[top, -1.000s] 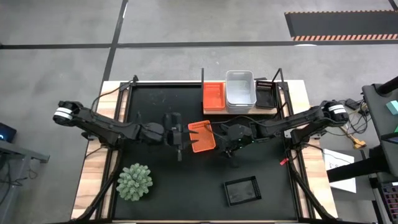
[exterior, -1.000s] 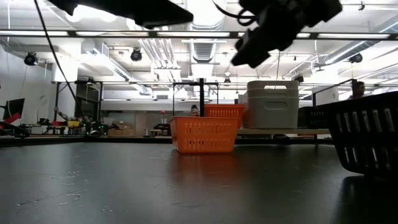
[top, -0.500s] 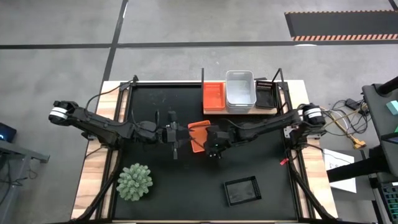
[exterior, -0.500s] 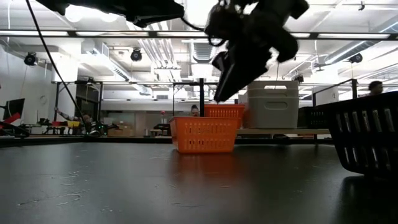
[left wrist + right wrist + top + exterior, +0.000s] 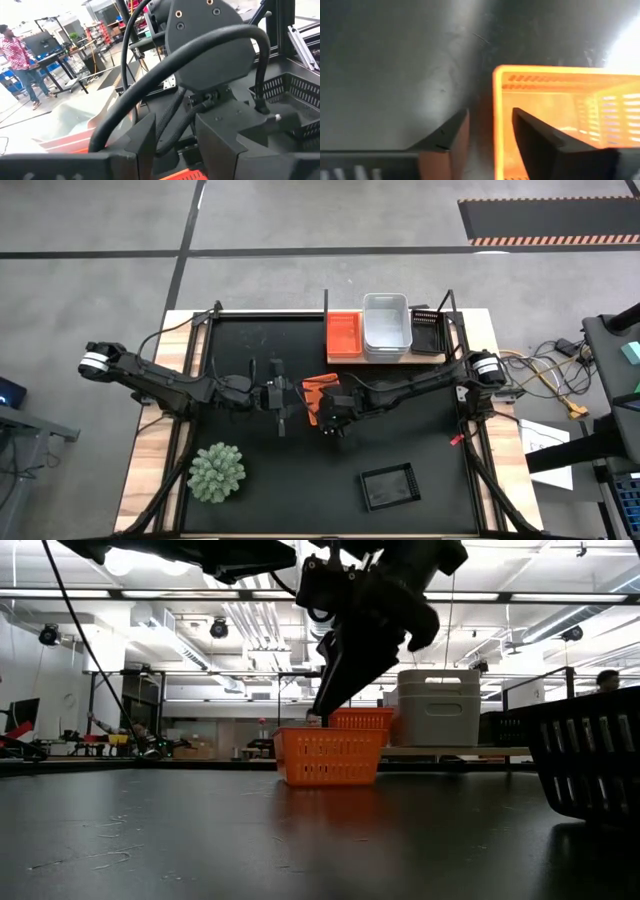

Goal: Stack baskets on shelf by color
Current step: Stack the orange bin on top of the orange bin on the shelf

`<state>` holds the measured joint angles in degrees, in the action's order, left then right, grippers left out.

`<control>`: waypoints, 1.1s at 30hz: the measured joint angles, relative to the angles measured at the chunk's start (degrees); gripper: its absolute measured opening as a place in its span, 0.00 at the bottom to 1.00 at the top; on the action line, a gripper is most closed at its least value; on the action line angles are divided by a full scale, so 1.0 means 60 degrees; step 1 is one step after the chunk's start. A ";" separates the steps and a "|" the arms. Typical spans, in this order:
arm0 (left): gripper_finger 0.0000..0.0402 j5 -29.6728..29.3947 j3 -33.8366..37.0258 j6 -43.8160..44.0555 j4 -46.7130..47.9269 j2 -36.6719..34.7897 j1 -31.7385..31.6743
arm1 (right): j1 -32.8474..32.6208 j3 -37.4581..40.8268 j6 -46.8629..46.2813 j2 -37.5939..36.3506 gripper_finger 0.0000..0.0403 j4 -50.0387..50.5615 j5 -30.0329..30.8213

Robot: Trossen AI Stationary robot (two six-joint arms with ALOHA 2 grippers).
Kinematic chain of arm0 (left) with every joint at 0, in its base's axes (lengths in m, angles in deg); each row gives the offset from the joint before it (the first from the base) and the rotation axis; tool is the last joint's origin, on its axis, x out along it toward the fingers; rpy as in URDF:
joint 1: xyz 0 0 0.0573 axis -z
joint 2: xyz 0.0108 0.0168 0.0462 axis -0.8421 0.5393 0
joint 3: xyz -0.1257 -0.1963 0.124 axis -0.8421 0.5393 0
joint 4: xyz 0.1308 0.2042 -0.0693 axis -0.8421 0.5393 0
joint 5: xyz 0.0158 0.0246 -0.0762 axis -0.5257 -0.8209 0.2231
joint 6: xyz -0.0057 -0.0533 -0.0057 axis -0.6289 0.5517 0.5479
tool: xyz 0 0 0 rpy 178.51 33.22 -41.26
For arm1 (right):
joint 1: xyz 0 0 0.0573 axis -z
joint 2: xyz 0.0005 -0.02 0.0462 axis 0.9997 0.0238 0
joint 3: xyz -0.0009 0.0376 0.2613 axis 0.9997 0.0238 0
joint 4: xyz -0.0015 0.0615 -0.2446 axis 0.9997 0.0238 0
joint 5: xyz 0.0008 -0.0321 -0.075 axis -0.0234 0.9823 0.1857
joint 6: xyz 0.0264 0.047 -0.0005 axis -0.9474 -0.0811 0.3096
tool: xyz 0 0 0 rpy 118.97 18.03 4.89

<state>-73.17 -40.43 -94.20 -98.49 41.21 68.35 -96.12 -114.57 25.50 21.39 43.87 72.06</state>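
Observation:
An orange-red basket [image 5: 316, 387] stands upright on the black mat, bottom down; it also shows in the low view [image 5: 330, 756]. My right gripper [image 5: 329, 417] is open just over its near part, pointing down. In the right wrist view one finger [image 5: 445, 137] stands outside a wall [image 5: 496, 125] and the other [image 5: 540, 140] inside; I see no touch. My left gripper [image 5: 283, 402] is open and empty just left of the basket. The wooden shelf [image 5: 345, 359] holds an orange-red basket [image 5: 343, 335], a white basket [image 5: 386, 323] and a black basket [image 5: 427, 331].
A black basket [image 5: 388, 486] stands on the mat at the near right and fills the right of the low view [image 5: 590, 765]. A green spiky plant [image 5: 216, 472] stands at the near left. Thin black posts [image 5: 326, 302] rise at the shelf's corners. A person stands in the room behind.
My right gripper has gone toward the table's left edge, from right of the orange-red basket to over it, and has come down to its rim. My left gripper has drawn back a little toward the left edge. The basket has stayed where it was.

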 joint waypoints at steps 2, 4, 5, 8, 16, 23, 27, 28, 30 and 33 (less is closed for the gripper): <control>0.31 0.0000 0.0008 0.0000 -0.0001 0.0000 0.0000 | 0.0000 0.0004 0.0056 0.0000 0.40 0.0040 0.0332; 0.31 0.0000 0.0015 0.0000 -0.0001 0.0000 0.0000 | 0.0024 0.0009 0.0111 0.0000 0.45 0.0036 0.0466; 0.31 0.0000 0.0020 0.0000 -0.0001 0.0000 0.0000 | 0.0029 0.0028 0.0153 0.0000 0.47 0.0025 0.0455; 0.31 0.0000 0.0032 0.0000 -0.0001 0.0000 0.0000 | 0.0042 0.0109 0.0180 0.0113 0.51 0.0021 0.0450; 0.31 0.0000 0.0087 0.0000 -0.0019 0.0004 0.0000 | 0.0047 0.0215 0.0193 0.0533 0.38 -0.0007 0.0444; 0.31 0.0000 0.0106 -0.0003 -0.0037 0.0004 0.0000 | 0.0044 0.0226 0.0337 0.0531 0.05 0.0082 0.0444; 0.31 0.0000 0.0106 -0.0003 -0.0050 0.0004 0.0000 | -0.0005 0.0229 0.0341 0.0212 0.03 0.0453 0.0441; 0.31 0.0000 0.0106 -0.0001 -0.0070 0.0004 0.0000 | -0.0026 0.0229 0.0339 0.0126 0.03 0.0601 0.0442; 0.31 0.0000 0.0106 -0.0004 -0.0070 0.0004 0.0000 | -0.0090 0.0229 0.0333 -0.0125 0.02 0.0930 0.0434; 0.31 0.0000 0.0106 -0.0004 -0.0068 0.0004 0.0000 | -0.0240 0.0233 0.0328 -0.0608 0.02 0.1394 0.0431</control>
<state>-73.17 -39.80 -94.22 -98.90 41.23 68.35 -97.56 -113.18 27.46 17.74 52.23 74.65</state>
